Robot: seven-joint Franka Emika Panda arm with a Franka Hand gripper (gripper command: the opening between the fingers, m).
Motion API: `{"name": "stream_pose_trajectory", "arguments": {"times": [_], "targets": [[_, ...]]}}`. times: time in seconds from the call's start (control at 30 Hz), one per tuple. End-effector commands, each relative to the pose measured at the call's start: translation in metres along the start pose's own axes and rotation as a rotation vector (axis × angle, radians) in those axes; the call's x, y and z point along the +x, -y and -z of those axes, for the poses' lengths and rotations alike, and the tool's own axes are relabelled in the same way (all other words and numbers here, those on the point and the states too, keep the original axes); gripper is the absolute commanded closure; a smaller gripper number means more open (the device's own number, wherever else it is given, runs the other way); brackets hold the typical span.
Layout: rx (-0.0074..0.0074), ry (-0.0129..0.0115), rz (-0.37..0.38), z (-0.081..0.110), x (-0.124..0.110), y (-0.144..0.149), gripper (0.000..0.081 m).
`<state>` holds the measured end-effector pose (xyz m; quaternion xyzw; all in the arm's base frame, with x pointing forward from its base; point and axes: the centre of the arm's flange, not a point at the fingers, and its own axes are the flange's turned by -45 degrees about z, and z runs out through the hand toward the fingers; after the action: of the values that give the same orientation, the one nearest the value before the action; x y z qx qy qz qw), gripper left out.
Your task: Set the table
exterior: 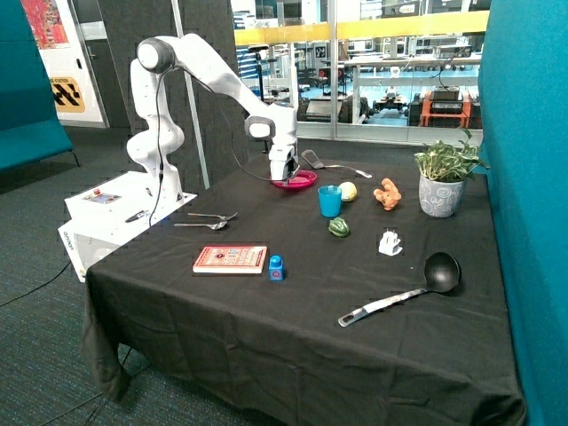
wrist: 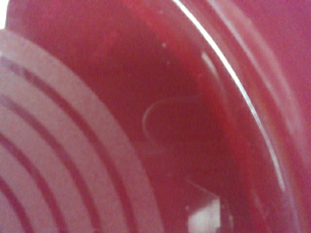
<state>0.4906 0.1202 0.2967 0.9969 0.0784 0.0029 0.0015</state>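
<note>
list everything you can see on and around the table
table: 1, black cloth, centre of the room
plate: 1, pink-red, far edge, under the gripper
spatula: 1, silver, behind the plate
fork and spoon: 1 each, silver, edge nearest the robot base
book: 1, red, front
block: 1, blue, beside the book
cup: 1, blue, centre
pepper: 1, green, in front of the cup
ladle: 1, black, front corner
potted plant: 1, green, grey pot, far corner
gripper: 1, white, down at the plate
</note>
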Motion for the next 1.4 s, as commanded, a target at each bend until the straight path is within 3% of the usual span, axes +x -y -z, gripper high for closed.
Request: {"name": "stream_pose_trajectory", "arguments": {"times": [0.0, 0.27, 1.0, 1.23, 1.37], "targets": [[0.0034, 0.0056, 0.000, 0.019, -0.003, -0.009, 0.0808], [0.0034, 0.0056, 0.013, 0.039, -0.007, -0.011, 0.0808], [0.0036, 0.0055, 0.064, 0.059, -0.021, -0.006, 0.0808], [0.0036, 0.0055, 0.079, 0.064, -0.035, -0.012, 0.0808], [0.0037, 0.0054, 0.109, 0.066, -0.054, -0.017, 0.0808]]}}
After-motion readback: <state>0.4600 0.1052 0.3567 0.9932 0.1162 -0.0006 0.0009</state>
